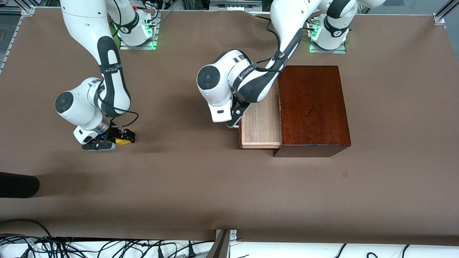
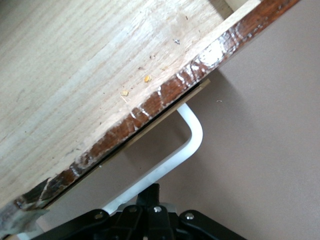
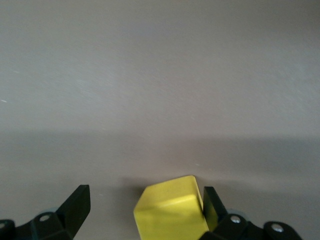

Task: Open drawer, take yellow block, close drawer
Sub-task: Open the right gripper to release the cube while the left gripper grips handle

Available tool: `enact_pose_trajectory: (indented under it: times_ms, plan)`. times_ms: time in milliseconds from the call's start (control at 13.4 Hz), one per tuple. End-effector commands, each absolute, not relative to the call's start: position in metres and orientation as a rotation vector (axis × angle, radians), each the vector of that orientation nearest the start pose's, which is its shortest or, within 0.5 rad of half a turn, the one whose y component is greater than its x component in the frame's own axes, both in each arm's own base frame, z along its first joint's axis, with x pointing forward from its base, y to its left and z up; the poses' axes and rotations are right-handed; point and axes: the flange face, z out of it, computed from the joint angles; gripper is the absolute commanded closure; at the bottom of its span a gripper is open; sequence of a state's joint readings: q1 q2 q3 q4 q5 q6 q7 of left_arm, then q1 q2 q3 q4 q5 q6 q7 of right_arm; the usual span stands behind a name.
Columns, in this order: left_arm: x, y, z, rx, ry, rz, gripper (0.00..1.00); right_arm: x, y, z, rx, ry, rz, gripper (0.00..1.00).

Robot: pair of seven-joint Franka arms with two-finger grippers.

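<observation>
Worktop (image 1: 215, 186): brown sheeting is seen across the whole surface, with both arm bases along its edge farthest from the front camera.
Box (image 1: 312, 107): a glossy dark mahogany case is set toward the left arm's end of the worktop.
Drawer (image 1: 260, 123): the pale wood tray is drawn out of the box toward the right arm's end; its floor is shown bare in the front view and the left wrist view.
Handle (image 2: 192, 135): a white U-shaped bar is fixed to the dark front of the drawer.
Left claw (image 1: 235, 120): it is placed at the drawer front, against the handle; the fingers are pressed together.
Left arm pose: the forearm is reached down across the box's corner, with the wrist bent low over the drawer front.
Right claw (image 1: 107, 143): it is held low over bare worktop at the right arm's end, well apart from the box; the fingers are spread, with one finger (image 3: 212, 205) touching the block and the other clear of it.
Yellow block (image 1: 124, 141): it is out of the drawer, between the right claw's fingers, apparently resting on the worktop.
Key relation: the drawer's sliding axis is judged to run from the handle into the box, so only a push by the left claw toward the box is left.
</observation>
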State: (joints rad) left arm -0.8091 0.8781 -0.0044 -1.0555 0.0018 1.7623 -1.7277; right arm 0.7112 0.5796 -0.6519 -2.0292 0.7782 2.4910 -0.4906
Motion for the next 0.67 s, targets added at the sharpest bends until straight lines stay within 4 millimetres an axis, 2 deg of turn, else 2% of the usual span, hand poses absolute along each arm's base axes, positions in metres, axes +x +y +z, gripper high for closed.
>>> enact_pose_trajectory:
  times_ms: [0, 224, 597]
  plan:
    - [0.520, -0.537, 0.294, -2.602, -1.372, 0.057, 1.00, 0.610, 0.048, 0.233, -3.016, -0.018, -0.118, 0.00]
    - [0.527, -0.526, 0.296, -2.536, -1.478, 0.048, 1.00, 0.626, 0.063, 0.262, -3.039, 0.009, -0.026, 0.00]
    - [0.544, -0.497, 0.303, -2.506, -1.463, 0.058, 1.00, 0.654, 0.090, 0.327, -3.086, 0.020, 0.068, 0.00]
